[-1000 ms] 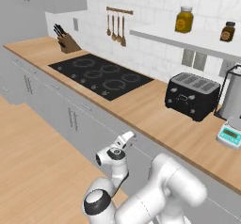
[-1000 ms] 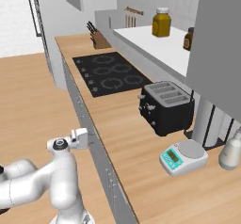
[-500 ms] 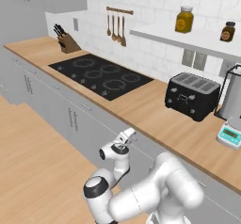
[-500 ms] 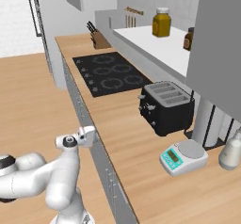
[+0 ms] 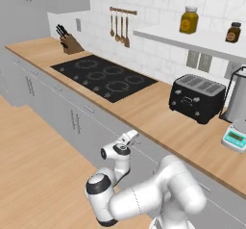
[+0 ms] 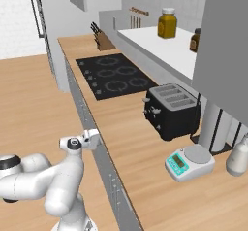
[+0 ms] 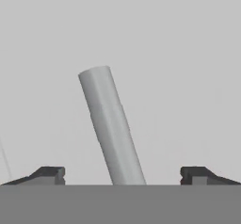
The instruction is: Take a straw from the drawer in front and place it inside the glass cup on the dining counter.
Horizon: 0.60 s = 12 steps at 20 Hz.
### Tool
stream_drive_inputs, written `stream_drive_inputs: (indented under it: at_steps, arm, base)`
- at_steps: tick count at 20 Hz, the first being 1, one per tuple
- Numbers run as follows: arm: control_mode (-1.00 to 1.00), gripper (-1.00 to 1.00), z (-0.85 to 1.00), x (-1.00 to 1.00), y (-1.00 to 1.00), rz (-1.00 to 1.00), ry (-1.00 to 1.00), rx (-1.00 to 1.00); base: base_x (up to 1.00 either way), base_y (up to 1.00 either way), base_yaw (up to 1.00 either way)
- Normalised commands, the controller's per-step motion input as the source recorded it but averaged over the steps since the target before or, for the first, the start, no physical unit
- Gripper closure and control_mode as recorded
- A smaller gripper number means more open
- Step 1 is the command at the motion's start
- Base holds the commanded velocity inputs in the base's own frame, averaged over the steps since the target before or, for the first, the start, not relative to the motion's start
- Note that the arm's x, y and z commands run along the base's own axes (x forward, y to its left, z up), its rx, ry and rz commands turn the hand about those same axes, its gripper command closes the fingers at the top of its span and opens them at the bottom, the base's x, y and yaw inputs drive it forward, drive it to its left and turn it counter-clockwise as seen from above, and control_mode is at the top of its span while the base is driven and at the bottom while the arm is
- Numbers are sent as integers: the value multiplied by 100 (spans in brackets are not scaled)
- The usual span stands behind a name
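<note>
Left base view: gripper [image 5: 130,137] has moved in from a second ago, now right at the drawer [image 5: 144,148] front under the counter edge. Right base view: same, hand at the closed drawer [image 6: 104,164]. Hand view: jaws spread, bar handle [image 7: 112,126] between fingertips [image 7: 47,173], ungrasped. Straw presumably inside, unseen. Next: clamp, pull.

White tiled wall [image 5: 158,11], light wood counter [image 5: 158,112] over grey cabinets [image 5: 53,110], black stove [image 5: 103,76], black toaster [image 5: 197,97], white shelf [image 5: 192,39] with jars, wooden floor [image 5: 33,165]
</note>
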Motion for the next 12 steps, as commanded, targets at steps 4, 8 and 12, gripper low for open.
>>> stream_drive_inputs:
  at_steps: [4,8,12]
  arm:
    - [-100,100,-25,-2,22,0,0,-2]
    - [-100,100,-18,-37,40,0,0,0]
    - [-100,100,-6,-62,67,1,0,0]
  base:
    - [0,0,0]
    - [0,0,0]
    - [0,0,0]
